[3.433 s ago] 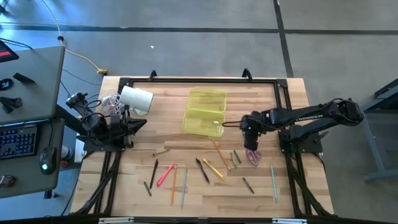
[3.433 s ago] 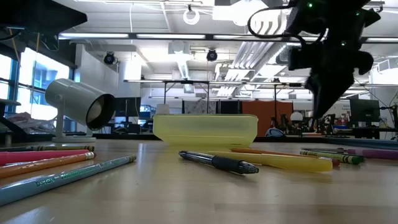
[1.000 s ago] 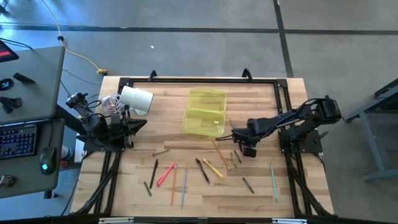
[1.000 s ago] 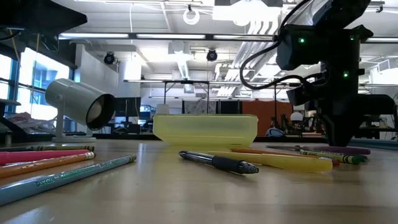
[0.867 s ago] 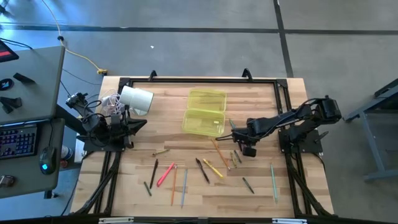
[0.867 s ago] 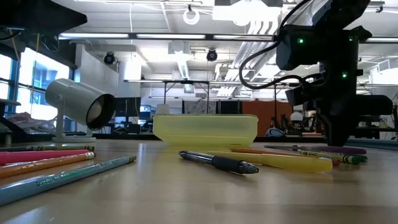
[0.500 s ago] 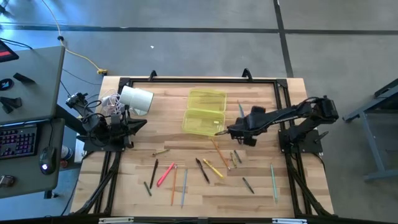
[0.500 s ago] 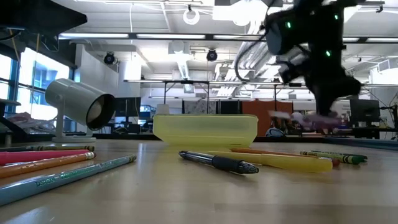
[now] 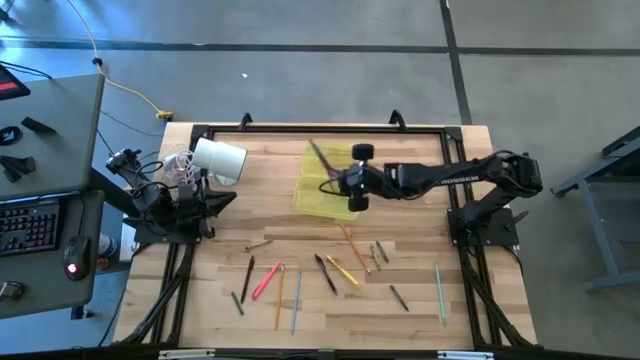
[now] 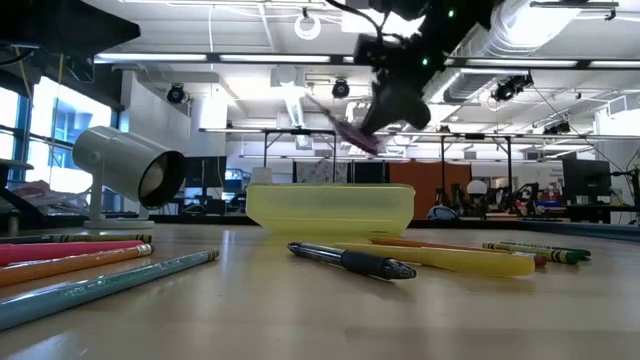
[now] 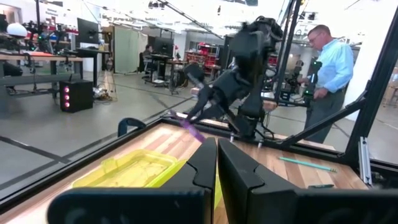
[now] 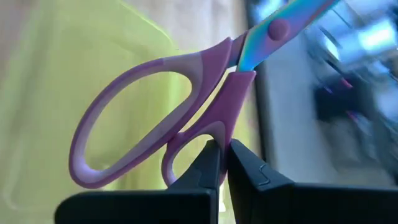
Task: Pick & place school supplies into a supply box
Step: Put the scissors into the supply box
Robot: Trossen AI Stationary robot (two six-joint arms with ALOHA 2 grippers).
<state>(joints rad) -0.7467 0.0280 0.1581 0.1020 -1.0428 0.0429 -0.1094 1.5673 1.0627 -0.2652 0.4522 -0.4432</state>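
A: Your right claw (image 9: 345, 186) is clenched on the small purple-handled scissors with iridescent blades (image 12: 186, 118), pinching one handle loop, and it holds them in the air over the shallow translucent yellow-green plastic supply box (image 9: 327, 184).

B: Any worry there?

A: You grip only the thin edge of a loop, so the scissors could pivot or slip if you swing fast. The blades (image 9: 322, 154) stick out past the box's far side in the high view; let go now and they may catch the rim and tip out onto the wooden desk (image 9: 420, 300).

B: And the other arm?

A: Your left claw (image 11: 216, 163) waits at the desk's left edge, fingers nearly together, grasping nothing. The loose pens and pencils (image 9: 330, 270) lie on the desk near the box, not in it.
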